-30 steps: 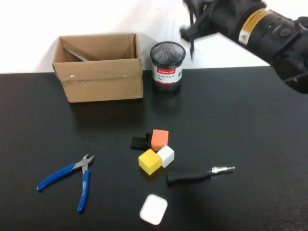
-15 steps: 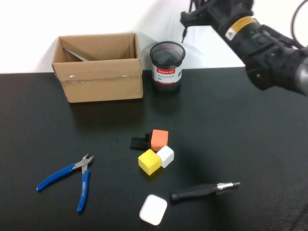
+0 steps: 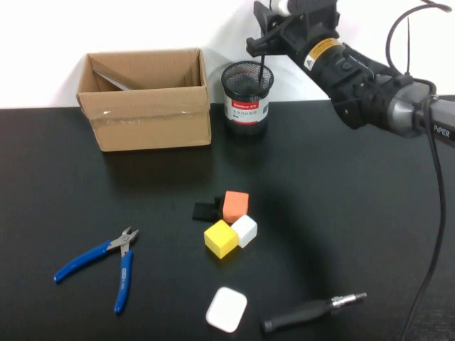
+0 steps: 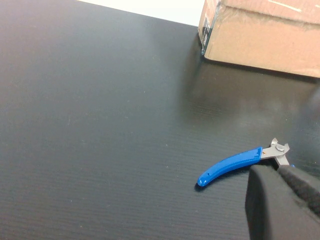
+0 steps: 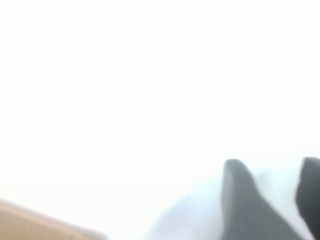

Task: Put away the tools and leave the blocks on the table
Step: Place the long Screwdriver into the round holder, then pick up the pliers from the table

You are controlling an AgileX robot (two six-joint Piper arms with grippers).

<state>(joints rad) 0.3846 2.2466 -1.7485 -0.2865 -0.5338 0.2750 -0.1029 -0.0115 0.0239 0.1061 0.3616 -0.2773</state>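
Table: large matte black tabletop, white wall behind.
Containers: brown cardboard box, black mesh cup, both at the far edge.
Right gripper: above the cup, fingers apart; thin black rod hangs into the cup.
Left gripper: fingers together, near blue-handled cutting pliers.
Blocks: orange cube, yellow cube, white cube, mid-table.
Screwdriver: black-handled screwdriver, near edge.

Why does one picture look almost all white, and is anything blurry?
Right wrist view: washed out by the bright white wall, with the right gripper's dark fingers soft and out of focus. Left wrist view: the left gripper is a blurred dark shape, the blue pliers sharp. High view: evenly lit, with soft shadows beside the cardboard box.
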